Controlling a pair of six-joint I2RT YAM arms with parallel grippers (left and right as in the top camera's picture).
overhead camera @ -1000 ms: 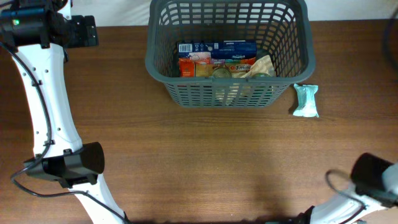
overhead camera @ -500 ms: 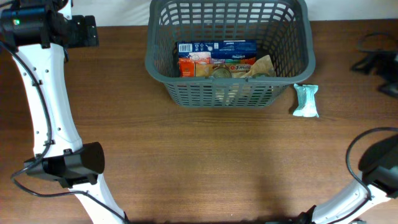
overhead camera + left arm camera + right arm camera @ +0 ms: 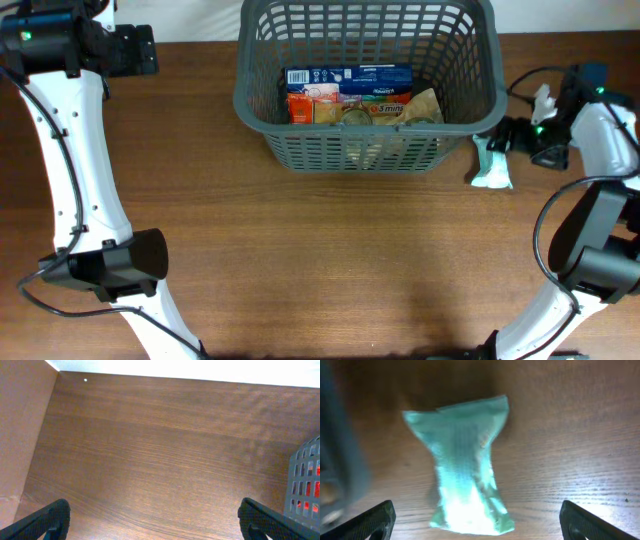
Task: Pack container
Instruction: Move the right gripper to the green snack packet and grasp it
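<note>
The dark grey slotted basket (image 3: 255, 95) stands at the back middle of the table and holds a blue box, an orange-red packet and a tan bag. A pale green pouch (image 3: 491, 163) lies on the table just right of it; it fills the right wrist view (image 3: 462, 460). My right gripper (image 3: 512, 135) is open just above the pouch, its fingertips (image 3: 375, 520) wide on either side of it, touching nothing. My left gripper (image 3: 152, 522) is open and empty over bare table at the far left; the basket's wall (image 3: 305, 485) shows at its right edge.
The basket's blurred wall (image 3: 340, 435) is close on the left in the right wrist view. The left arm's column (image 3: 75, 170) runs down the table's left side. A white wall lies behind the table's back edge.
The right arm has come down from high above the back right, and its gripper has come over the green pouch. The left arm and the basket have not moved.
</note>
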